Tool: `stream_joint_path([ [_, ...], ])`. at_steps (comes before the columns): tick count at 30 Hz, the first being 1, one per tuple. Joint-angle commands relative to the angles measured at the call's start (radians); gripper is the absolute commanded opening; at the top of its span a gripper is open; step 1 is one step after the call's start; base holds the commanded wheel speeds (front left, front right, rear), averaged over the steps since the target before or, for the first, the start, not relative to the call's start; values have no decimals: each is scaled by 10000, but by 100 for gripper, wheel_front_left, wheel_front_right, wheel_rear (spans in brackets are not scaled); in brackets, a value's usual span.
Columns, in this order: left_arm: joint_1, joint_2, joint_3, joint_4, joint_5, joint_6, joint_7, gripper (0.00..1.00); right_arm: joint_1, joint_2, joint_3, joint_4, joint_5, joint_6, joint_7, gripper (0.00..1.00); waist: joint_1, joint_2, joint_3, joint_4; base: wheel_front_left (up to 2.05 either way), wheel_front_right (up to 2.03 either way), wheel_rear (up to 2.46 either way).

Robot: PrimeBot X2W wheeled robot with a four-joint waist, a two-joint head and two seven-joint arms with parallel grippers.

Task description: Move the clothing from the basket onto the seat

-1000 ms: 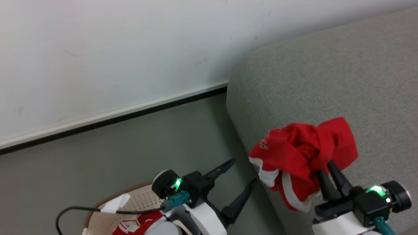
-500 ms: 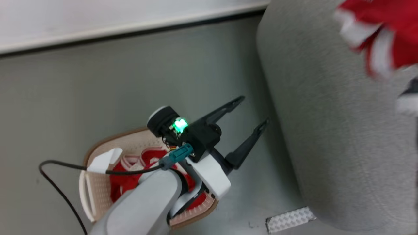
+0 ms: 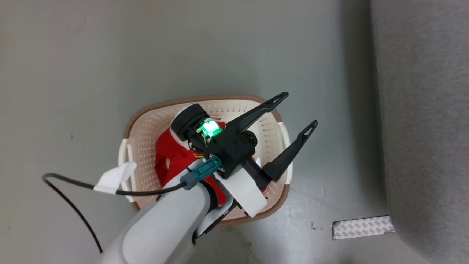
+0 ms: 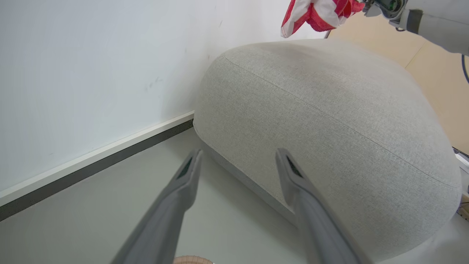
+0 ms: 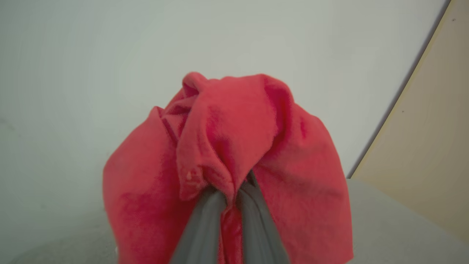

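Note:
My right gripper [image 5: 231, 190] is shut on a bunched piece of red clothing [image 5: 227, 146]. In the left wrist view that clothing [image 4: 315, 13], red with white stripes, hangs from the right arm [image 4: 428, 18] above the top of the light-grey seat [image 4: 329, 110]. More red clothing [image 3: 168, 154] lies in the cream basket [image 3: 220, 96] on the floor, partly hidden by my left arm. Above the basket's right side, my left gripper [image 3: 298, 110] is open and holds nothing; its fingers [image 4: 187, 183] point toward the seat's near side.
The seat's edge [image 3: 421, 110] runs down the right of the head view. A strip of patterned white tape [image 3: 362, 226] lies on the grey floor beside it. A black cable [image 3: 69, 194] loops off my left arm. White wall with a dark skirting [image 4: 91, 161] lies behind.
The head camera has swung down: wall, held clothing and right gripper left its view, and the basket now sits in the middle. The left gripper stays open.

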Motion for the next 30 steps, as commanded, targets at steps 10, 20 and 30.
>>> stream_joint_path([
  [10,133,222,-2,-96,-45,148,-26,100,-239,298,-2548,2252,-1428,-25,-246,26,-3,0,478,543,0,0,0],
  [20,672,196,116,323,-479,372,-341,100,651,485,-2228,2900,-2086,-25,-588,100,-3,0,-1016,220,0,0,0],
  [30,1946,378,429,1245,-1097,829,-888,100,3853,1251,-213,858,-688,-25,-586,100,-3,0,-3286,65,0,0,0],
])
